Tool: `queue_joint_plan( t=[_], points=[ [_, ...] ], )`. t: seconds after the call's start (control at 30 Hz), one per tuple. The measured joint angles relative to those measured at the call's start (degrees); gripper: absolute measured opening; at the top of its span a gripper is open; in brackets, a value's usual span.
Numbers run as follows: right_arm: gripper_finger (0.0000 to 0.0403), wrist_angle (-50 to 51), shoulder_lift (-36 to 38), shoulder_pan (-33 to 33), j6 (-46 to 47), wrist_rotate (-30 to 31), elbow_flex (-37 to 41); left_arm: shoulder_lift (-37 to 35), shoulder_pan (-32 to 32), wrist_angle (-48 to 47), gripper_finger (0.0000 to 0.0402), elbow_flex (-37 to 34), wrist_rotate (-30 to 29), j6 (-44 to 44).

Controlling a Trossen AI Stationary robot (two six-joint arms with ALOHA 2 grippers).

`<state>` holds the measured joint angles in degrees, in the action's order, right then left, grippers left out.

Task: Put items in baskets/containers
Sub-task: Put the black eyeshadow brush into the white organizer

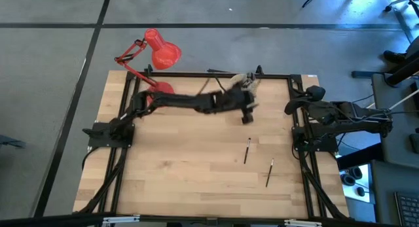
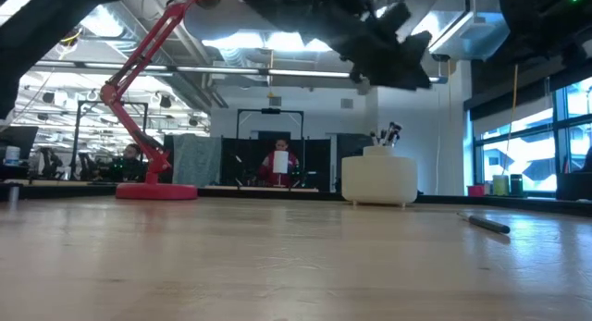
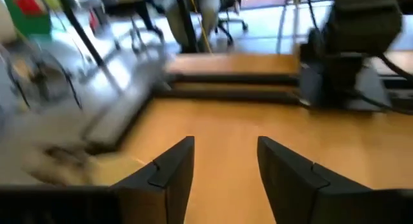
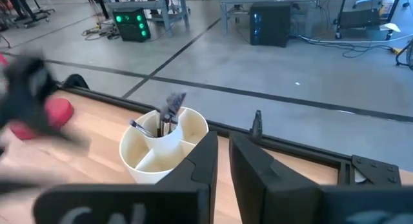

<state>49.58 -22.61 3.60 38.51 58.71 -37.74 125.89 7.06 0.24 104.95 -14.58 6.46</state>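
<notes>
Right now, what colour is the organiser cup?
Cream-white organiser cup, clearest in the right wrist view.

We see a light wooden table (image 1: pixel 183 161) with a black frame around its edges. On it, at the far edge, stands a cream-white organiser (image 2: pixel 379 179) with some brushes upright inside it. A red desk lamp (image 2: pixel 148 127) has its round base on the far left part of the table. Two slim brushes lie flat on the wood towards the right side: one brush (image 1: pixel 247 150) nearer the middle, another brush (image 1: pixel 269 173) just beside it, closer to the front edge.
</notes>
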Motion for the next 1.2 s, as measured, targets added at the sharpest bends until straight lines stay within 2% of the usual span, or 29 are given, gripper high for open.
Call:
queue_joint_plan(
  t=[0.23,0.37,0.47,0.67,0.97,1.2],
  points=[
    [0.0042,-3.71,0.00,0.00,-2.86,-2.93,0.00,5.97,-8.30,-1.12,0.0168,-0.11,-5.36,-13.95],
    [0.0042,-4.43,0.00,0.00,-3.18,-4.35,0.00,8.18,-9.36,-3.11,0.0168,-0.11,-9.02,-24.80],
    [0.0042,-4.43,0.00,0.02,-3.12,-4.48,0.00,9.47,-8.89,-5.99,0.0168,-0.11,-7.28,-32.63],
    [0.0042,-4.37,-0.04,0.04,-3.11,-4.97,0.00,12.36,-8.15,-7.08,0.0168,-0.09,-0.14,-40.97],
    [0.0042,-4.26,-0.04,0.04,-3.20,-4.91,0.00,16.26,-9.86,-2.68,0.0168,0.07,-0.08,-41.56],
    [0.0042,-4.26,-0.04,0.02,-3.20,-4.91,0.02,16.35,-11.81,-6.76,0.0156,0.24,-3.36,-30.28]
  ],
)
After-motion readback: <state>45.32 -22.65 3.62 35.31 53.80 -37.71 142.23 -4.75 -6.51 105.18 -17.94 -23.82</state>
